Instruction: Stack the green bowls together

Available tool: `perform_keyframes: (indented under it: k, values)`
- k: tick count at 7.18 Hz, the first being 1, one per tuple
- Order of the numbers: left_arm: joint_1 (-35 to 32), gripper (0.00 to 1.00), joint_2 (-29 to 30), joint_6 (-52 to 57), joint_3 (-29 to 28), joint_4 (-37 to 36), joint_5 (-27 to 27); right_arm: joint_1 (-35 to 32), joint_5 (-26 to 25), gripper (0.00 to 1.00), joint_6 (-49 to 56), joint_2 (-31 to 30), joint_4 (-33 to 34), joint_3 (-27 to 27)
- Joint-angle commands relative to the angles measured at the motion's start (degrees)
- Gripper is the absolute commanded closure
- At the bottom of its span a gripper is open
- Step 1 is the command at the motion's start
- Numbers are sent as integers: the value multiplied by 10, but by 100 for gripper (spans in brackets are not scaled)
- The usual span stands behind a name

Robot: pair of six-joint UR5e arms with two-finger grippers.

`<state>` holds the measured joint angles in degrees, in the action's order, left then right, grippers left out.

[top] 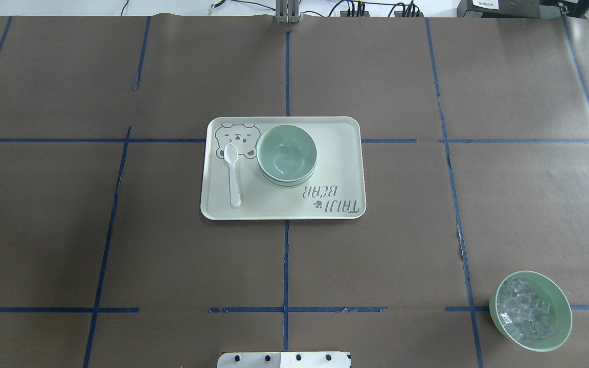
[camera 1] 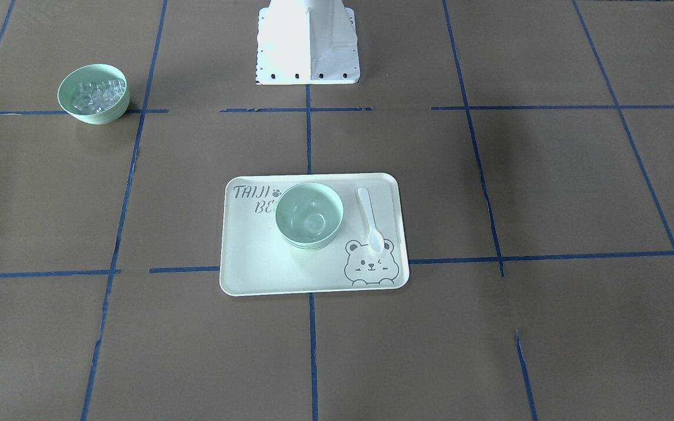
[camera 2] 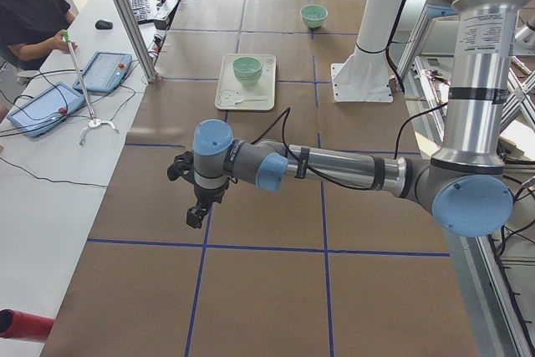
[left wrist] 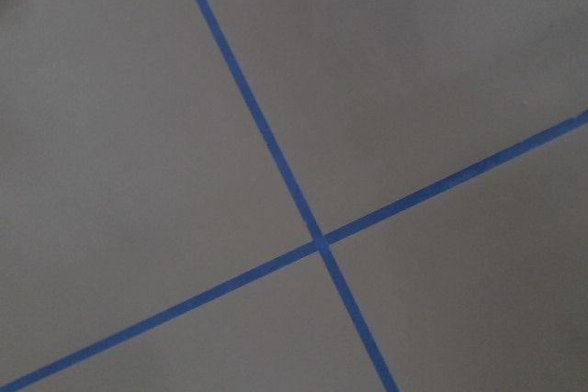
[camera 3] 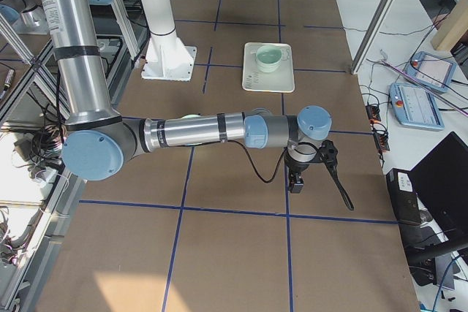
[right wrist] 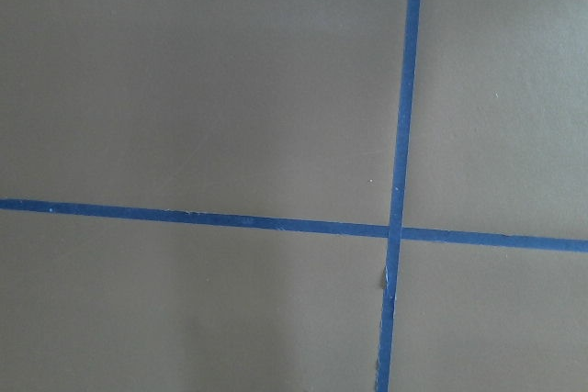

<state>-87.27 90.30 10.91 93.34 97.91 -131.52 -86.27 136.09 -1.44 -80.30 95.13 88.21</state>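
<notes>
The pale mint-green bowls (camera 1: 309, 215) sit nested as one stack on the cream tray (camera 1: 255, 263); stacked rims show under the top bowl in the overhead view (top: 287, 153). The stack also shows far off in the exterior left view (camera 2: 247, 67) and the exterior right view (camera 3: 268, 55). My left gripper (camera 2: 195, 221) hangs over bare table far from the tray, seen only from the side. My right gripper (camera 3: 295, 186) hangs likewise at the other end. I cannot tell whether either is open or shut. Both wrist views show only brown paper and blue tape.
A white spoon (camera 1: 369, 216) lies on the tray beside the stack. A green bowl with clear glassy chunks (top: 530, 311) stands apart to my right. The robot's base plate (camera 1: 308, 41) is behind the tray. A person (camera 2: 29, 10) sits at the side table.
</notes>
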Motion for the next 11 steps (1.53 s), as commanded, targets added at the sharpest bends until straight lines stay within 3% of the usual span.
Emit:
perform_keyframes:
  k: [1,4,6,8,11]
  values:
    - [-5,0,-7,-7,9,-32,-37,0,1,0,5,-9,0,4]
    - [-4,0,-17,-147,25,-29,-32,0,3,0,5,-8,-1,-1]
    - [-4,0,-42,-151,21,-25,-74,0,6,0,5,-8,-1,3]
    - [-4,0,-37,-149,32,-27,-35,0,7,0,6,-7,0,5]
    - [-7,0,-32,-132,40,-35,-37,3,4,0,-1,-14,-6,-1]
